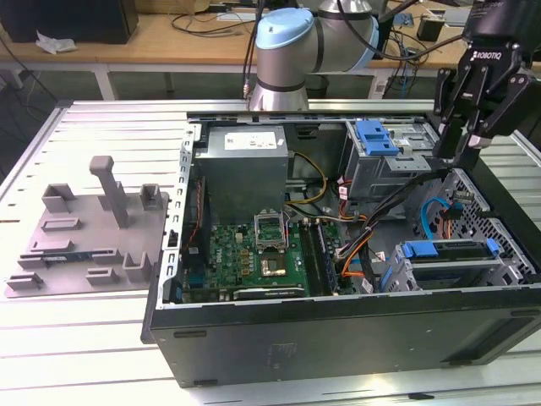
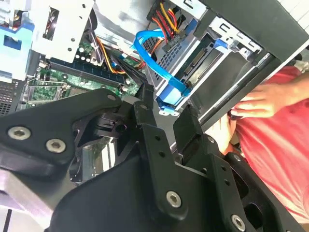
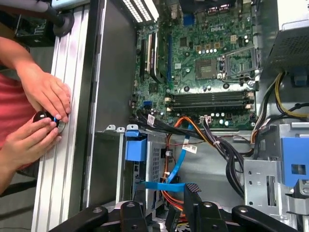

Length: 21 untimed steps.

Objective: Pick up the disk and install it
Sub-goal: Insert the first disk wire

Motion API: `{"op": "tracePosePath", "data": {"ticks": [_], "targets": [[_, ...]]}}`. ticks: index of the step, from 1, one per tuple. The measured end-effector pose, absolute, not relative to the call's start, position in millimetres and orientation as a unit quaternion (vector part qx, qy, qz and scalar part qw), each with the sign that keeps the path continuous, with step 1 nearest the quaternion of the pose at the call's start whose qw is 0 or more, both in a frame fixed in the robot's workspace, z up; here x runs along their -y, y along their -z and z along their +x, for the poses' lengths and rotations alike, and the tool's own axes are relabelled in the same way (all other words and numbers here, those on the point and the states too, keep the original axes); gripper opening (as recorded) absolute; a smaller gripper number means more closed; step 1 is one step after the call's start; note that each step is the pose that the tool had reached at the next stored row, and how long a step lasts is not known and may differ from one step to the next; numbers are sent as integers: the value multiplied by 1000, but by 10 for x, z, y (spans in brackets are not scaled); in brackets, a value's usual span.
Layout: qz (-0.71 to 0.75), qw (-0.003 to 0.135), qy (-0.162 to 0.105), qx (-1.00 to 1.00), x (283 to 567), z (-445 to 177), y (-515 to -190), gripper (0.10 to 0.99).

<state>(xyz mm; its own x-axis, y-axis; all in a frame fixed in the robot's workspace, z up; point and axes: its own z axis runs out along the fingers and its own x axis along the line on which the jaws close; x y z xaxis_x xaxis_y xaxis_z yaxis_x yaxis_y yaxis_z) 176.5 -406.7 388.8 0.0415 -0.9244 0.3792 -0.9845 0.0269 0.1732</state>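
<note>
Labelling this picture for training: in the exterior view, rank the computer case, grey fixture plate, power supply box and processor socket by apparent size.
Largest to smallest:
computer case
grey fixture plate
power supply box
processor socket

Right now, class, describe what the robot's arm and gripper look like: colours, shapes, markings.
The arm is a thick silver-grey tube with rounded pale blue joint caps. The gripper is matt black, with white lettering on its body and two jointed, angular fingers. Silver hex bolts stud their linkages in both wrist views.
</note>
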Motion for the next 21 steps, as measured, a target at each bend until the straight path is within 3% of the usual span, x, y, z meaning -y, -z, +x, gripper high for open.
{"op": "tracePosePath", "data": {"ticks": [16, 18, 19, 20, 21], "targets": [[663, 206, -81, 715, 4069, 1961, -3845, 443], [629, 193, -103, 746, 4068, 1963, -3836, 443], [620, 169, -129, 755, 4067, 1963, -3836, 443], [610, 162, -136, 763, 4067, 1963, -3829, 443], [603, 167, -139, 768, 4067, 1962, -3801, 443]]}}
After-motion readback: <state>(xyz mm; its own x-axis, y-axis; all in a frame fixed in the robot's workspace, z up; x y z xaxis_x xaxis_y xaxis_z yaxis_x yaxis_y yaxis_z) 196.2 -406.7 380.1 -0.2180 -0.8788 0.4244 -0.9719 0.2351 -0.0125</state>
